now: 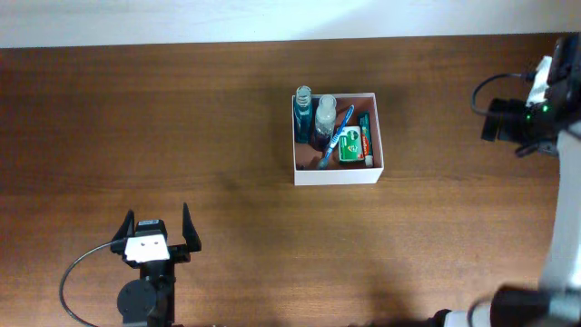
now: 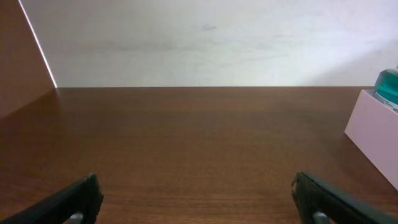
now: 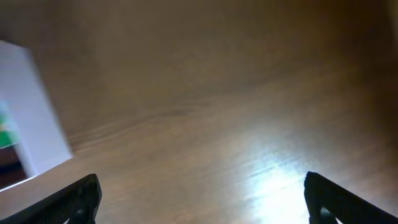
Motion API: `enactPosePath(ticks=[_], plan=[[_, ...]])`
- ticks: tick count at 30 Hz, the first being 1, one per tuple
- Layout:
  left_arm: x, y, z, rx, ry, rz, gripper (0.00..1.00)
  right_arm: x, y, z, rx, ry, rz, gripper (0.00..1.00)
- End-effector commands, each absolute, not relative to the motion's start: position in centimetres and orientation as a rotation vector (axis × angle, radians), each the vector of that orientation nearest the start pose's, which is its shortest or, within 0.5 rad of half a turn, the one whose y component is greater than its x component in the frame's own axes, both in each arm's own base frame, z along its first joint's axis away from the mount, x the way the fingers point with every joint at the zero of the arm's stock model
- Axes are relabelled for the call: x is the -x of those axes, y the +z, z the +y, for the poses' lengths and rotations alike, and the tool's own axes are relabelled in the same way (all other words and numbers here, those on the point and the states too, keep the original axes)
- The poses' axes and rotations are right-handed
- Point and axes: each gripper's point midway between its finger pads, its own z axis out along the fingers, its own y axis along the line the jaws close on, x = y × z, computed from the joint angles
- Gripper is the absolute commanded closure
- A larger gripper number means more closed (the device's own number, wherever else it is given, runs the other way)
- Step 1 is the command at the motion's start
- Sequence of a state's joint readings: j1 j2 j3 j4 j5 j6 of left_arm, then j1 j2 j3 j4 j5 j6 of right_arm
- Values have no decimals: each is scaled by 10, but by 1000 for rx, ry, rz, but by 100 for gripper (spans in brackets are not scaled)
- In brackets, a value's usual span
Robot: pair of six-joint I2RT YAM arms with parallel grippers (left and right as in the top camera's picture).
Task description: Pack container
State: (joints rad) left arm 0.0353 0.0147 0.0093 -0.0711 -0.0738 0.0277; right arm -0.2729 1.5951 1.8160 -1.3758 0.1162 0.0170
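Note:
The container (image 1: 336,173), a square white-walled box, stands at the table's middle back. In it are a blue bottle (image 1: 302,114), a clear bottle (image 1: 325,113), a blue toothbrush (image 1: 337,136), a green box (image 1: 349,146) and a red-and-white tube (image 1: 366,142). My left gripper (image 1: 156,223) is open and empty at the front left, far from the box. In the left wrist view its jaws (image 2: 198,199) are wide apart, and the container wall (image 2: 373,137) shows at the right. My right gripper (image 1: 497,120) hovers to the right of the box. Its jaws (image 3: 202,196) are open and empty, and the container wall (image 3: 31,118) shows at the left.
The brown wooden table (image 1: 182,127) runs to a white wall at the back. A black cable (image 1: 73,282) loops beside the left gripper's wrist. The right arm's white body (image 1: 563,227) stands along the right edge.

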Motion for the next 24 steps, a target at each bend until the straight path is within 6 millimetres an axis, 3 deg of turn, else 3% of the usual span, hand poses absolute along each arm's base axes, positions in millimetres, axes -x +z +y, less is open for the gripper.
enactPosePath(ticks=[1, 7, 12, 15, 24], plan=[[-245, 158, 21, 47, 116, 1645, 1, -325, 302, -85, -308, -231, 2600, 1], [-245, 158, 21, 47, 116, 1645, 1, -299, 341, -54, -196, -215, 2474, 1], [-245, 158, 21, 48, 116, 1645, 1, -279, 345, -42, -176, -141, 2399, 1], [-245, 158, 21, 48, 116, 1645, 1, -278, 340, -33, -148, -82, 2295, 1], [-245, 158, 21, 48, 116, 1645, 1, -255, 283, 3, -11, 113, 2013, 1]])
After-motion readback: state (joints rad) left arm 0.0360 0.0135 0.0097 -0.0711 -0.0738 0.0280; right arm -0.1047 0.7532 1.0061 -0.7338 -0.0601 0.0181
